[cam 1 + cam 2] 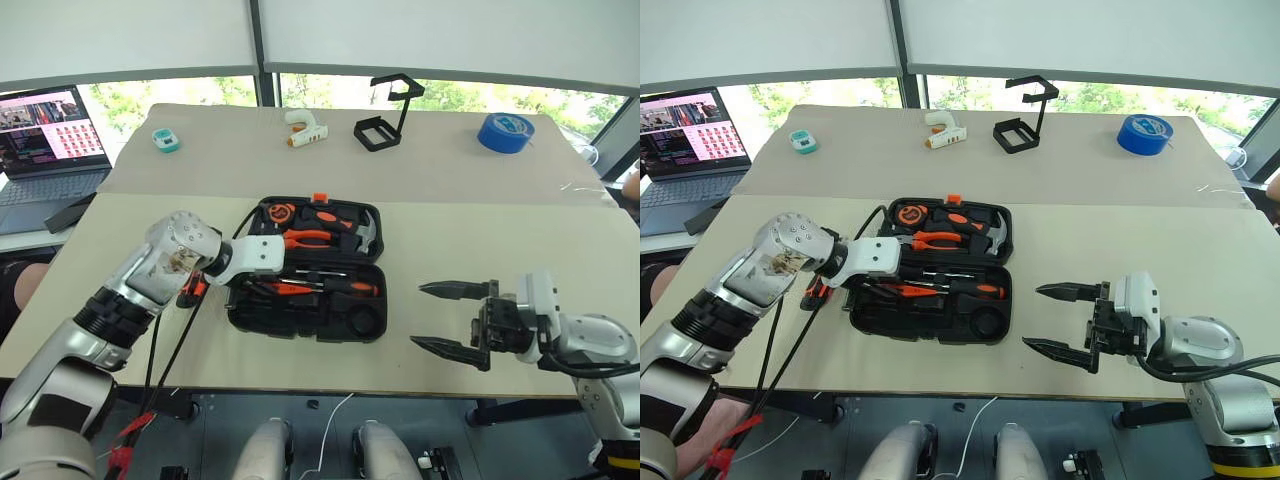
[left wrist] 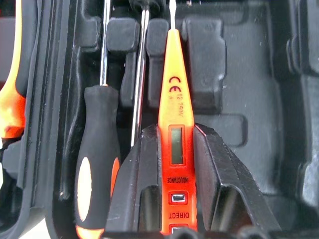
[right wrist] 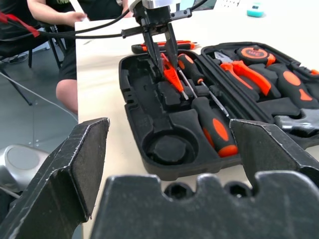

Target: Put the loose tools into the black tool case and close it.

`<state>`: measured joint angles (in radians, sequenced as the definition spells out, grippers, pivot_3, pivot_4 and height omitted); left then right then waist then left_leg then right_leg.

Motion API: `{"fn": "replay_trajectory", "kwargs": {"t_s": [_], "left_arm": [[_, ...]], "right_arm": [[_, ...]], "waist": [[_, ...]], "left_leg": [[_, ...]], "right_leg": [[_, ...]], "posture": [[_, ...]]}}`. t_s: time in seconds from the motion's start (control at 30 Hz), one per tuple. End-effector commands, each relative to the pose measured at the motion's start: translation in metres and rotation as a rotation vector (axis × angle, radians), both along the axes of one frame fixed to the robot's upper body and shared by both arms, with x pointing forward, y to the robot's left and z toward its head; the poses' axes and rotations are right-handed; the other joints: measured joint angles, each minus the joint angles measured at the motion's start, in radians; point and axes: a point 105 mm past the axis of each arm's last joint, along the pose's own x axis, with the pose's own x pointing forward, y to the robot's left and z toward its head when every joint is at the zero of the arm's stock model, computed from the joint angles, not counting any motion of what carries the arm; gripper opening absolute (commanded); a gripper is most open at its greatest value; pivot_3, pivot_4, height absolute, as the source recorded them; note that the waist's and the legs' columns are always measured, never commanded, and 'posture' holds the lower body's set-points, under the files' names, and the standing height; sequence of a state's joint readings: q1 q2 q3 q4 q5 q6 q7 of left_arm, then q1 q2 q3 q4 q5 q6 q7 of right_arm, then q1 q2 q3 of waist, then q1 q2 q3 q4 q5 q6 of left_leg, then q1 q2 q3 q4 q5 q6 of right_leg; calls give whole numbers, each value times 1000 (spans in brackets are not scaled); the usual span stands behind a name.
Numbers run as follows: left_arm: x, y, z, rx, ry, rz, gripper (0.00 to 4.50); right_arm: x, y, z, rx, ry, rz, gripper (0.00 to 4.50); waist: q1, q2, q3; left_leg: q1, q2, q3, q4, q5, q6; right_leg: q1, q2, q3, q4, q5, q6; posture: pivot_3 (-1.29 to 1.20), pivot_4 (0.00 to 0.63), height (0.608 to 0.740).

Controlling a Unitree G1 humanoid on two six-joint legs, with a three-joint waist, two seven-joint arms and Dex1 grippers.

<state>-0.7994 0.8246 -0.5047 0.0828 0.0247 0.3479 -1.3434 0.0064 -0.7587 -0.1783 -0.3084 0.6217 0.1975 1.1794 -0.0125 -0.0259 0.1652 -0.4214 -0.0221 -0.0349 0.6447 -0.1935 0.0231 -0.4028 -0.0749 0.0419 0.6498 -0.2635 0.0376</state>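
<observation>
The black tool case (image 1: 300, 333) lies open at the middle of the table. Its far half holds pliers and a hammer. The near half holds two orange-and-black screwdrivers (image 3: 214, 124) and has an empty round slot. My left gripper (image 2: 177, 134) is shut on the slim orange tester screwdriver (image 2: 175, 99), tip down over the left end of the case's near half, beside a screwdriver handle (image 2: 97, 149). On the table left of the case lies another orange-and-black tool (image 1: 192, 290), partly hidden by my left arm. My right gripper (image 1: 422, 315) hangs open and empty to the right of the case.
Along the far side of the table stand a blue tape roll (image 1: 505, 132), a black wire-frame stand (image 1: 385, 120), a white-orange gun-shaped tool (image 1: 303, 128) and a small teal object (image 1: 166, 140). A laptop (image 1: 50, 135) sits at the left. A person (image 3: 65, 20) sits at the left side of the table.
</observation>
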Motion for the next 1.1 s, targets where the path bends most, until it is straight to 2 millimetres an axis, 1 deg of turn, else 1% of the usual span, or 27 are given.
{"fn": "replay_trajectory", "kwargs": {"t_s": [0.03, 0.1, 0.27, 0.4, 0.47, 0.5, 0.6, 0.67, 0.7, 0.73, 0.77, 0.83, 0.93, 1.03, 1.1], "left_arm": [[-3, 10, -6, 55, 20, 3, 444], [-5, 11, -9, 74, 45, 1, 444], [-1, 7, -18, 100, 41, 28, 444], [-4, -3, -18, 22, 74, 27, 444], [-4, -7, -12, -37, 60, 14, 1460], [-6, -8, -9, -62, 63, 6, 1717], [-10, -13, 8, -195, 68, -27, 2829], [-12, -11, 17, -229, 61, -46, 3498], [-13, -10, 20, -238, 59, -54, 3498], [-15, -11, 27, -275, 57, -59, 3498], [-18, -12, 35, -316, 55, -82, 3498], [-22, -12, 42, -363, 49, -112, 3498], [-18, -3, 31, -421, 18, -72, 3498], [-14, -3, 27, -554, 7, -41, 2710], [-12, 0, 24, -605, -18, -34, 1923]], "right_arm": [[-1, 2, 11, 12, -57, 10, 4500], [0, 3, 11, 13, -58, 12, 4500], [2, 4, 12, 15, -60, 15, 4500], [2, 4, 13, 28, -55, 14, 4500], [1, 4, 12, 30, -51, 18, 4500], [1, 4, 12, 31, -49, 19, 4500], [1, 3, 11, 36, -42, 18, 4500], [4, 1, 15, 74, -39, -7, 4500], [5, 0, 17, 90, -38, -18, 4500], [5, -1, 17, 89, -35, -19, 4500], [5, -1, 16, 82, -29, -17, 4500], [5, -2, 14, 73, -22, -13, 4500], [9, 0, 14, 80, -24, -12, 4500], [9, 3, 15, 93, -32, -5, 4500], [9, 5, 16, 103, -42, -3, 4500]], "waist": [[-2, 0, 0], [-3, 0, 0], [-4, 0, 0], [-2, 0, 0], [-2, 1, 0], [-1, 0, 0], [-1, 0, 0], [0, 0, 0], [0, 0, 0], [0, 0, 0], [0, 0, 0], [0, 0, 0], [0, 0, 0], [-1, 0, 0], [0, 0, 0]], "left_leg": [[0, 0, 0, 0, 0, 0], [0, 0, 0, 0, 0, 0], [1, 1, 0, 0, 0, 0], [1, 0, 0, 0, 0, 0], [1, 0, 0, 0, 0, 0], [1, 0, 0, 0, 0, 0], [1, 0, 0, 1, 0, 0], [0, 0, 0, 2, 0, 0], [0, 0, 0, 2, 0, 0], [0, 0, 0, 2, 0, 0], [0, 0, 0, 3, 0, 0], [0, 0, 0, 4, 0, 0], [0, 0, 0, 4, 0, 0], [1, 0, 0, 4, 0, 0], [1, 0, 0, 4, 0, 0]], "right_leg": [[0, 0, 0, 0, 0, 0], [0, 1, 0, 0, 0, 0], [0, 1, 0, 1, 0, 0], [1, 0, 0, 1, 0, 0], [1, 0, 0, 1, 0, 0], [1, 0, 0, 1, 0, 0], [0, 0, 0, 2, 0, 0], [-1, 0, 0, 2, 0, 0], [-1, 0, 0, 3, 0, 0], [-1, 0, 0, 3, 0, 0], [-1, -1, 0, 4, 0, 0], [-1, -1, 0, 5, 0, 0], [-1, -1, 1, 5, 0, 0], [-1, -1, 1, 7, 0, 0], [-1, -1, 1, 7, 0, 0]], "posture": [[0, 150, 740], [0, 150, 740], [0, 150, 740], [0, 150, 740], [0, 150, 740], [0, 150, 740], [0, 150, 740], [0, 150, 740], [0, 150, 740], [0, 150, 740], [0, 150, 740], [0, 150, 740], [0, 150, 740], [0, 150, 740], [0, 150, 740]]}}
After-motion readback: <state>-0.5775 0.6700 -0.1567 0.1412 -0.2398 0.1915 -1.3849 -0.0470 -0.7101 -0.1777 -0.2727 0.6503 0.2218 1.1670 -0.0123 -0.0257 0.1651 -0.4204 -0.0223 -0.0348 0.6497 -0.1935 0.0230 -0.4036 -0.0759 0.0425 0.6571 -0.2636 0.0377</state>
